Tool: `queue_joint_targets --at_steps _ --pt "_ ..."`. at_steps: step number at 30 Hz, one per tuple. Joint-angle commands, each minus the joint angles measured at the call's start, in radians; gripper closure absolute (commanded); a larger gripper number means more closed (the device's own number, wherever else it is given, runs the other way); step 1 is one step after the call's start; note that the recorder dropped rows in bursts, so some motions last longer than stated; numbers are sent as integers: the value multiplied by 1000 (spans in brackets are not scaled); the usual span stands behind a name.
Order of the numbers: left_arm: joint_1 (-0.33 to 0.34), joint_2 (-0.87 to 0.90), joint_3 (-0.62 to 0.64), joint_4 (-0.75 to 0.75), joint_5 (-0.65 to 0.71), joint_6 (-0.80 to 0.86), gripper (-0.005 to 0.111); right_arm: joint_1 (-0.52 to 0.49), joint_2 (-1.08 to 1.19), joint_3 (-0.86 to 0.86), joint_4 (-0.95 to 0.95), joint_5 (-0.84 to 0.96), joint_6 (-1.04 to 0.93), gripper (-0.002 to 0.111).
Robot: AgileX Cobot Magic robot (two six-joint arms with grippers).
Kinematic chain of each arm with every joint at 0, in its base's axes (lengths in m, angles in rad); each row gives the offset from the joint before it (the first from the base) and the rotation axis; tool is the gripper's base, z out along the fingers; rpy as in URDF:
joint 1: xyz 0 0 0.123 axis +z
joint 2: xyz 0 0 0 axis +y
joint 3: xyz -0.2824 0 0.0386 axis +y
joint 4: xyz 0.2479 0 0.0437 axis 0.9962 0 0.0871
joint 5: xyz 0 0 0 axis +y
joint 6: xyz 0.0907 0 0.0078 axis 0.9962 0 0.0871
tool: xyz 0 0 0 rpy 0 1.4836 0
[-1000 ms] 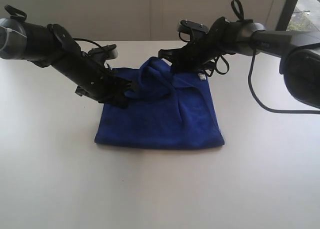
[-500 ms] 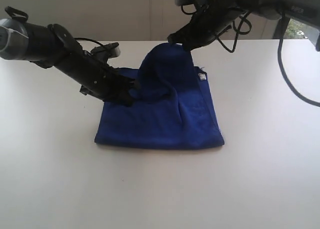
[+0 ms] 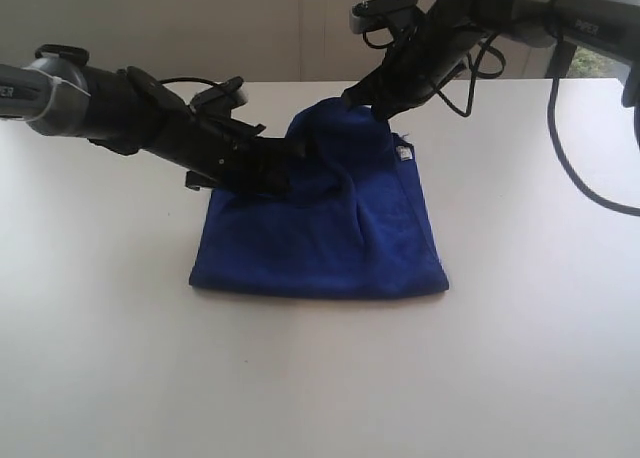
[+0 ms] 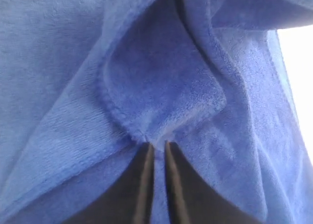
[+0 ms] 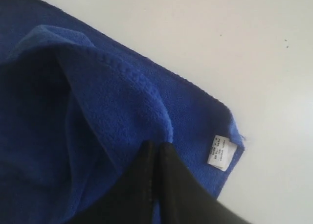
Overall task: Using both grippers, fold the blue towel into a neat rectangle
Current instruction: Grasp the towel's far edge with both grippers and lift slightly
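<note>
The white table (image 3: 320,388) carries the royal-blue microfibre towel (image 3: 320,240) at its middle. The nearest edge is a doubled fold, flat and straight on the surface. Further back the top layer rumples and rises.

Left side, mid-depth: my left gripper (image 3: 290,162) lies low against the towel's left flank. In the left wrist view my two fingers (image 4: 146,185) stand a narrow slit apart, with a hemmed corner flap at their tips. I cannot tell whether they are pinching the cloth or merely touching it.

Far side: my right gripper (image 3: 366,96) has its fingers (image 5: 168,185) pressed together on the stitched hem. The cloth hangs from them in a soft peak above the table, and the small white tag (image 3: 404,154) sits just beside that peak on the far right corner.

Handling, as I judge it:
- Light and limp — the towel has no stiffness and sags wherever it is unsupported.
- The plush pile probably slides on itself, so layers may creep.
- Take hold at the hem or corners; the stitching gives narrow tips a firmer purchase than the open pile.
- A one-sided lift drags the lower layer — both corners should rise together.
</note>
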Motion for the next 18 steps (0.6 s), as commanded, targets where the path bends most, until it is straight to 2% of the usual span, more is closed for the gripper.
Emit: queue_joint_targets --at_steps 1,3,18 --pt "-6 29 -56 -43 36 7 68 -5 -3 0 -3 -7 -6 108" --pt "-6 41 -73 -45 46 7 65 -5 -3 0 -4 -5 -6 108" --pt "-6 101 -80 -34 22 50 65 -5 -3 0 4 -7 -5 108"
